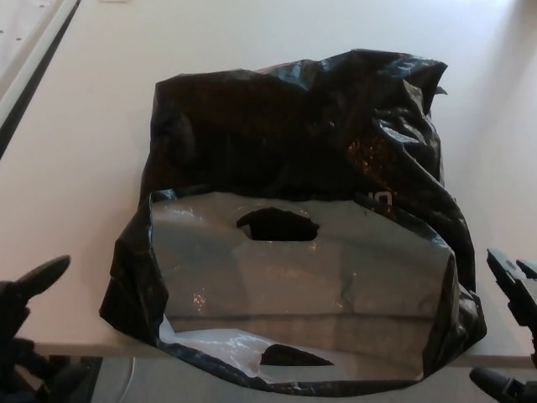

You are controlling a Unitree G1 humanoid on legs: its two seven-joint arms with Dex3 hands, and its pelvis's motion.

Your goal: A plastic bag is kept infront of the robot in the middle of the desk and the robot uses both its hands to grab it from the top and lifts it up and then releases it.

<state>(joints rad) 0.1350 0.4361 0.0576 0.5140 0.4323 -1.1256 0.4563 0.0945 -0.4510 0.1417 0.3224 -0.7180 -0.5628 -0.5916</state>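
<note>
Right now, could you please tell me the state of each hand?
Left hand: open, holding nothing, beside the plastic bag.
Right hand: open, holding nothing.

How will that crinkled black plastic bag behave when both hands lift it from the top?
The crinkled black plastic bag will probably be floppy: its film is creased and slumped, so it should sag and stretch below the grip. Its glossy surface may slip between fingers. The open mouth hangs over the white desk's near edge, so it could slide off if nudged.

bare desk [101, 126] flanking bag [294, 143], mouth agape
</note>
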